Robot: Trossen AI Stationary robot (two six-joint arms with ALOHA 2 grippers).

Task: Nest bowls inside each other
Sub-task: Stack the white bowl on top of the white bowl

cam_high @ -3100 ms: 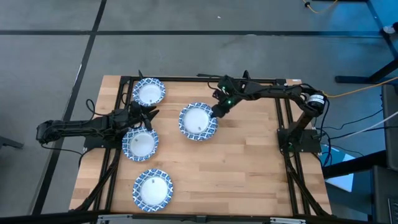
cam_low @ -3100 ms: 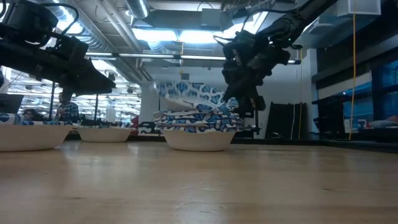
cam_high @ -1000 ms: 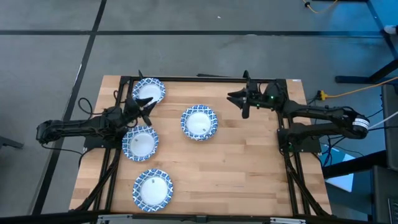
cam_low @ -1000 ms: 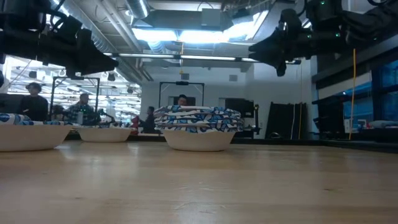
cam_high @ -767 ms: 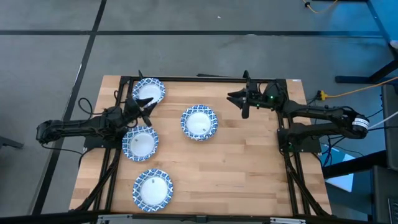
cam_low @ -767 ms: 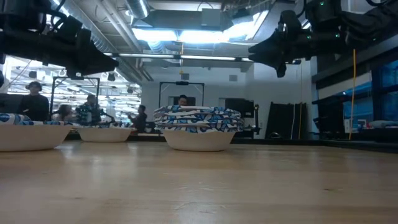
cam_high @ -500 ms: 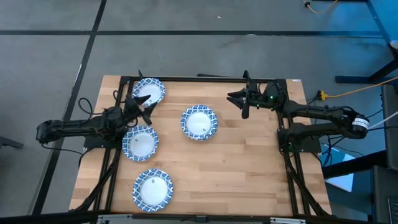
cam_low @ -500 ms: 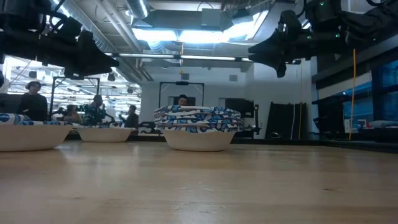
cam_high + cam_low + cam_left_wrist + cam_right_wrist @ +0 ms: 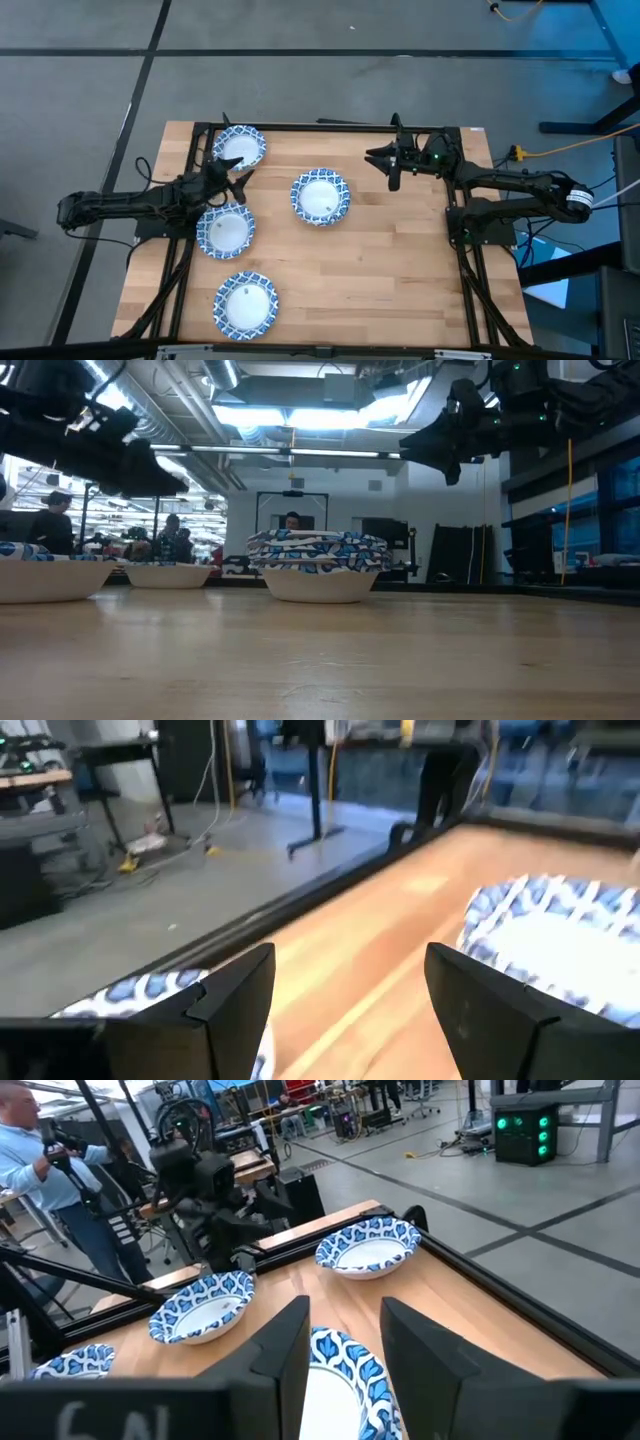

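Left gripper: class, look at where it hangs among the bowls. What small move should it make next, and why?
Probably lower the left gripper onto the rim of the single bowl beside it and close. Its fingers are open and empty, above the table between that bowl and the far bowl, while the central stack awaits more. The right gripper waits, open, at the far edge.

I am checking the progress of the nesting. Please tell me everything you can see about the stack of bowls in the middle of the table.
The stack of bowls stands on the wooden table, near its middle, apart from the three single bowls. From above it looks like one round bowl: white centre, wide rim with a blue-and-white geometric pattern. The low view shows several patterned rims layered closely above a plain white base; the exact count cannot be told. It sits upright, and the layered rims look slightly uneven. No gripper touches it.
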